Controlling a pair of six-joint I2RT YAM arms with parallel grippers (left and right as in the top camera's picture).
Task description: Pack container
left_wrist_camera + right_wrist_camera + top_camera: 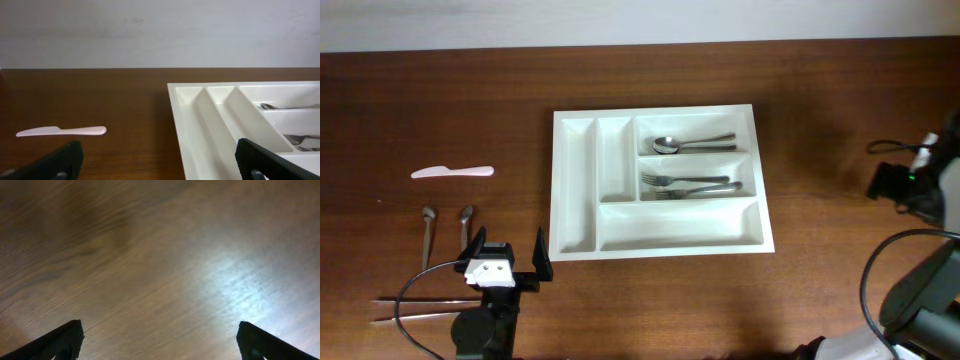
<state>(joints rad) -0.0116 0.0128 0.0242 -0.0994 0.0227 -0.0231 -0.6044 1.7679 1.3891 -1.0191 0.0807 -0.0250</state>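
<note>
Desk: container sits centre, long side left-right, with packed spoon and forks in its two far wide bays. Left tool is spread and empty at the container's near-left corner. Right tool is spread and empty, far right. Loose spoons lie just left of the left tool, long axis near-far. Left arm's job, I'd say.
</note>
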